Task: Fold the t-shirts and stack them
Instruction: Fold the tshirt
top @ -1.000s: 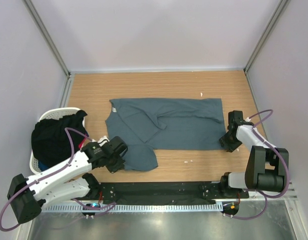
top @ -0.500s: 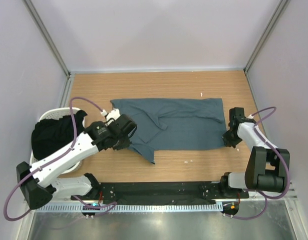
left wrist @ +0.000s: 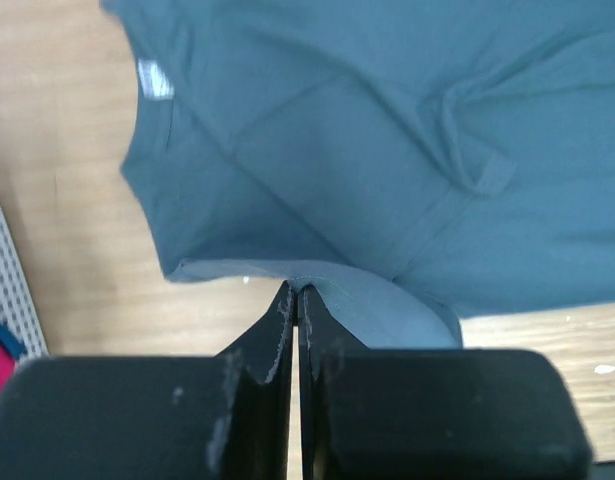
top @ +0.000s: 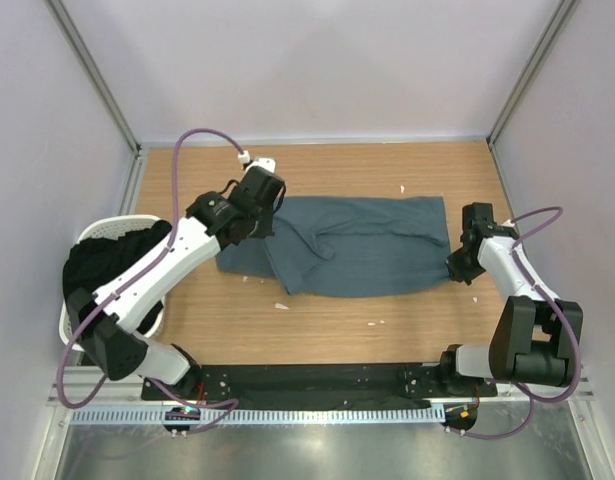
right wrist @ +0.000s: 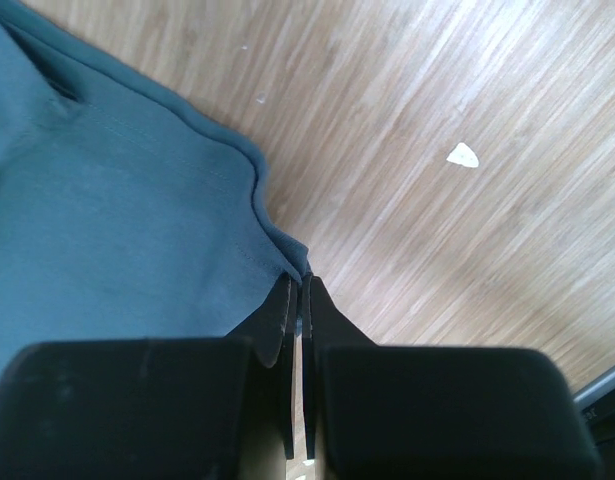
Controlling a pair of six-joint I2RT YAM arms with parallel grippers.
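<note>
The slate-blue t-shirt (top: 367,255) is spread lengthwise across the middle of the table (top: 337,330), collar end toward the left arm and hem toward the right. It is gripped at both ends, and the reason is probably the fold itself: a long edge can only be carried over evenly if both of its ends are held.

The left gripper (top: 257,215) is held above the collar end, its jaws pressed together on a thin edge of cloth. The right gripper (top: 457,268) is set low at the near hem corner, its jaws likewise closed on the cloth's edge. The white basket (top: 99,230) with dark garments (top: 102,275) is kept at the left, well apart from the working area (presumably the supply of shirts yet to be folded).

From the top view, only the overall layout and the 2 arm positions are given; neither pinch can be made out there. In the left wrist view, the left gripper (left wrist: 297,292) is seen nipping a paler underside flap, and the white neck label (left wrist: 155,78) is shown. In the right wrist view, the right gripper (right wrist: 299,280) is seen holding the very tip of the stitched hem, with a white scrap (right wrist: 465,155) lying on bare wood beyond.
</note>
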